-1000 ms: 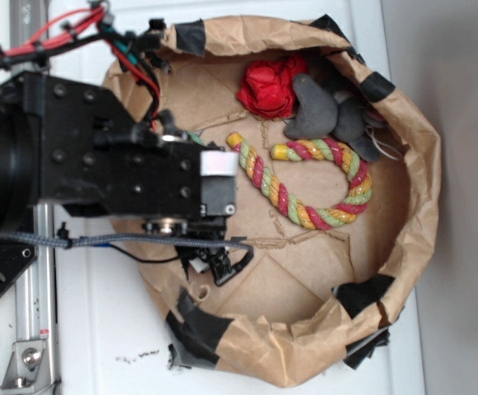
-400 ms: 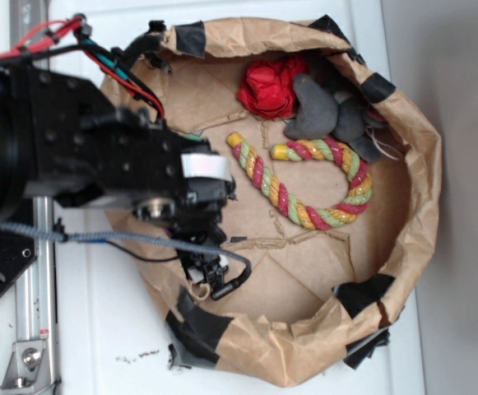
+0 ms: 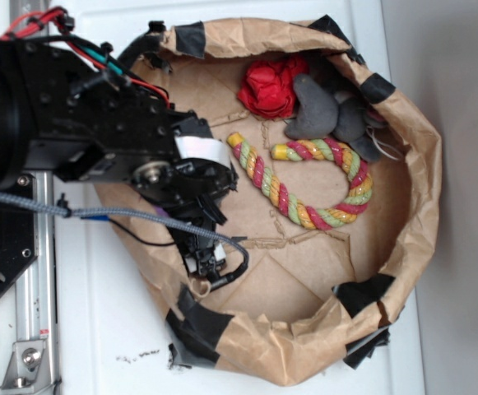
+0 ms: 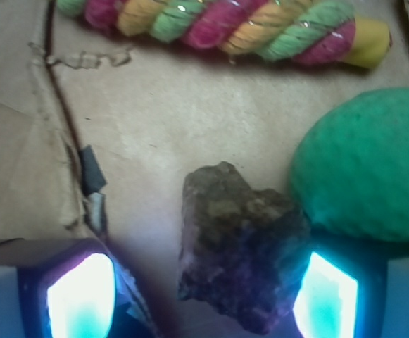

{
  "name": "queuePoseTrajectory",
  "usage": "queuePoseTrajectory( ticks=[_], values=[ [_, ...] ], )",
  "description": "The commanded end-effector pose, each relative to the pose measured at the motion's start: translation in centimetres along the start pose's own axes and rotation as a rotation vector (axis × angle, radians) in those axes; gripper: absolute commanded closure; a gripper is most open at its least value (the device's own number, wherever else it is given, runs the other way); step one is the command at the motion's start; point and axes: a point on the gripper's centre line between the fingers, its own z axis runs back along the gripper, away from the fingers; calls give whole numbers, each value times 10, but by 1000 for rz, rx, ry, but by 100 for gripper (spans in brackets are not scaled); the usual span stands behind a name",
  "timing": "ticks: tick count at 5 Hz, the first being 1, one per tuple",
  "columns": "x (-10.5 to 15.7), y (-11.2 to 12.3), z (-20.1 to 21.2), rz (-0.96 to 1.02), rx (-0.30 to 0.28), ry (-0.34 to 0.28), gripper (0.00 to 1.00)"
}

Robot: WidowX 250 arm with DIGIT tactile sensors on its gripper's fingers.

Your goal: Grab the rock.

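Arm bent low over the left side of the paper-lined basket, tool spread around the rock.

From the exterior view we see the black arm (image 3: 99, 132) reaching in from the left edge of the white surface (image 3: 99, 329) and tipping down inside the basket (image 3: 411, 164), its bulk hiding whatever lies beneath (no rock visible from there); the tool (image 3: 206, 263) sits near the basket's lower-left wall. Only the wrist view shows us the rock (image 4: 239, 246), a knobbly brown lump on the basket floor between the two glowing fingers (image 4: 81, 296), nearer the right one, with a clear gap on the left, so the tool is wide apart and gripping nothing. The green ball (image 4: 366, 162) sits just beside the rock, and the striped rope (image 4: 218, 28) lies beyond.
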Motion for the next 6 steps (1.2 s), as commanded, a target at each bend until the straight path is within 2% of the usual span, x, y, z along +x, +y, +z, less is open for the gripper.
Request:
queuePoseTrajectory(
  ticks=[1,5,6],
  values=[
    [38,27,13,52,6,-112,100],
    [37,16,26,8,13,-146,100],
    [40,8,42,-52,-10,-151,100]
  ],
)
